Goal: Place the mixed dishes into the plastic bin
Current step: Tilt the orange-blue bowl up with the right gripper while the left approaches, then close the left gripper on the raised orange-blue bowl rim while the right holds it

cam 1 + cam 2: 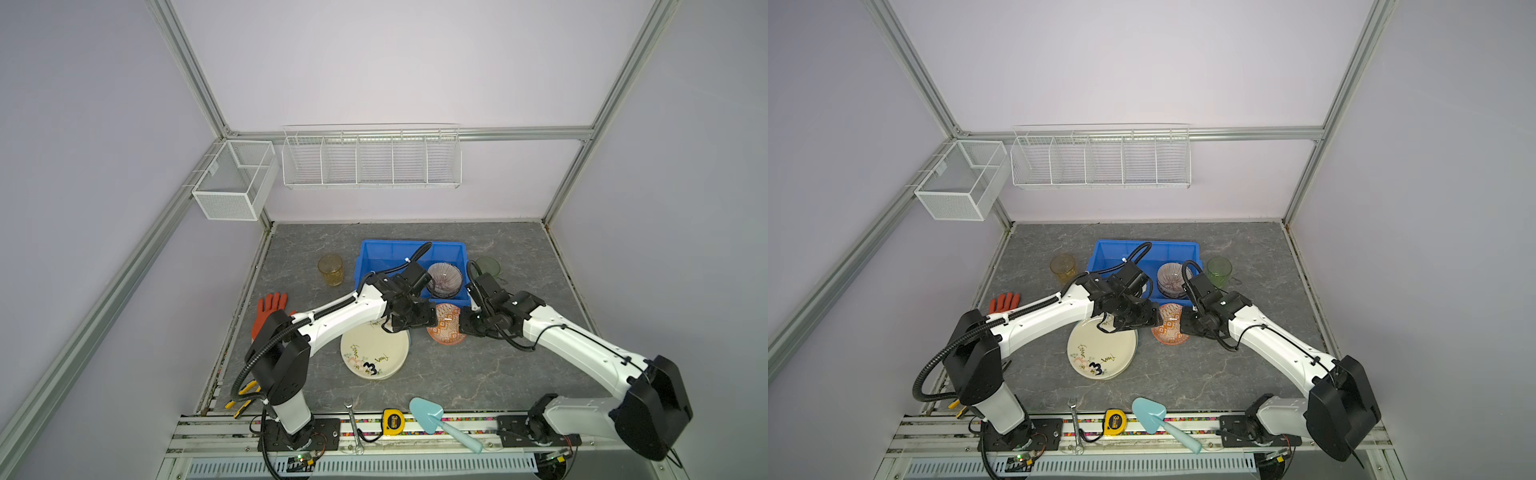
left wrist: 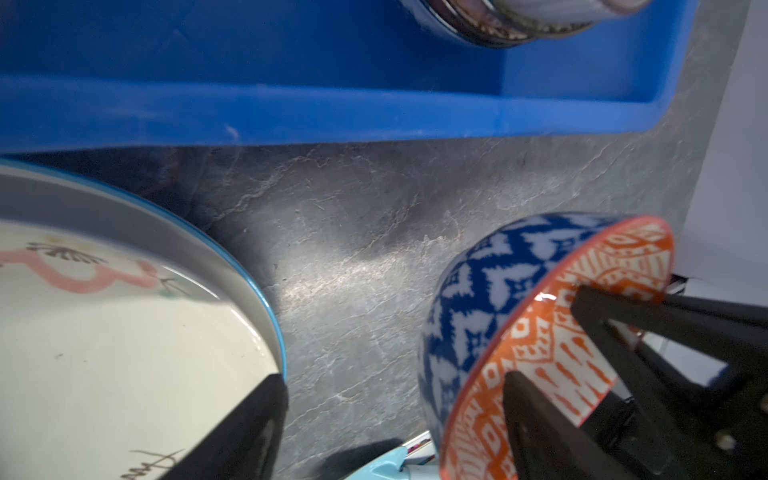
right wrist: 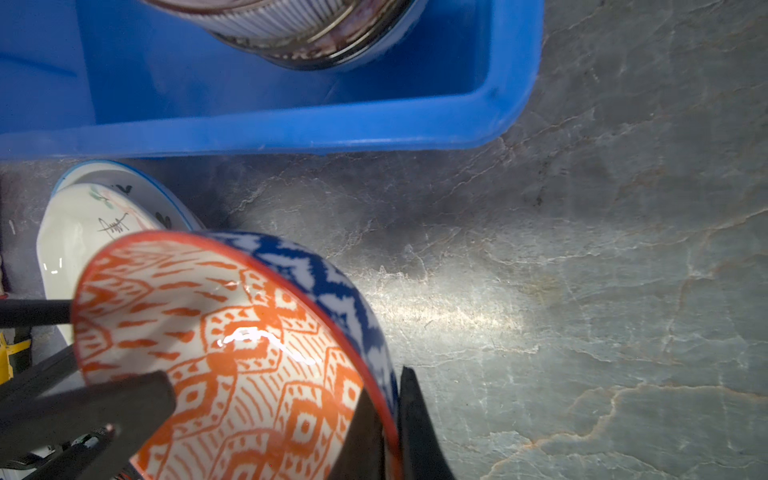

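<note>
Grip, right: the right fingers (image 3: 411, 419) are pinched tight on the rim of the orange-and-blue patterned bowl (image 3: 232, 357), one inside the wall and one outside
Grip, left: the left fingers (image 2: 536, 424) stand apart and hold nothing; one reaches into the bowl's mouth and its partner hangs over the cream plate (image 1: 374, 353), so the bowl's wall lies between them with no contact visible
Item held: the bowl is tilted, its blue outside turned toward the bin; whether it clears the bench (image 1: 498, 374) cannot be told
Destination: the blue plastic bin (image 3: 291, 133) is just beyond the bowl, away from the arm bases, with a strip of bare bench between; its long axis runs across both top views and its near long wall faces the bowl
Already binned: a ribbed bowl (image 1: 444, 276) stacked on a darker one, at the bin's right end
Deciding relation: the bin lies straight ahead of the right fingers, so the coming move is judged a lift over the near wall; the right arm is better placed, as it has the grip
Not yet binned: the cream plate, marked "3", on a blue-rimmed plate (image 3: 174, 203); the amber glass cup (image 1: 331, 269) left of the bin; the green glass cup (image 1: 1219, 270) right of it
</note>
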Motion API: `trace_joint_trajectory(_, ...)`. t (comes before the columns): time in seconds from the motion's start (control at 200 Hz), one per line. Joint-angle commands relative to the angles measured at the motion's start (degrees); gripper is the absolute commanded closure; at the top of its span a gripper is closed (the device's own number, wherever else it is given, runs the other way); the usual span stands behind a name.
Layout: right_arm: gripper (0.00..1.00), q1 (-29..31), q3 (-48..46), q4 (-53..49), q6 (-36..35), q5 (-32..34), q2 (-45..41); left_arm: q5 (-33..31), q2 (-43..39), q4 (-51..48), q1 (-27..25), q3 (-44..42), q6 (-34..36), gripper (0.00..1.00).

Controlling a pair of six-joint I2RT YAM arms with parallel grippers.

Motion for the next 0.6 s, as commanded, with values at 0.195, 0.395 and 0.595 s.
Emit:
trace_joint_trajectory(0.195, 0.93, 0.7, 2.6, -0.6, -0.1, -1.0, -1.3, 0.4, 2.1, -1.1, -0.3, 2.3, 0.7, 0.45)
trace_joint_trajectory(0.395, 0.93, 0.8, 3.0, -0.2, -0.1, -1.2, -0.7, 0.7, 2.7, -1.4, -0.3, 3.0, 1.1, 0.6)
trace_joint_trajectory(0.595, 0.93, 0.9, 3.3, 0.4, 0.1, -1.7, -0.3, 1.1, 3.1, -1.6, -0.2, 3.6, 1.6, 0.75)
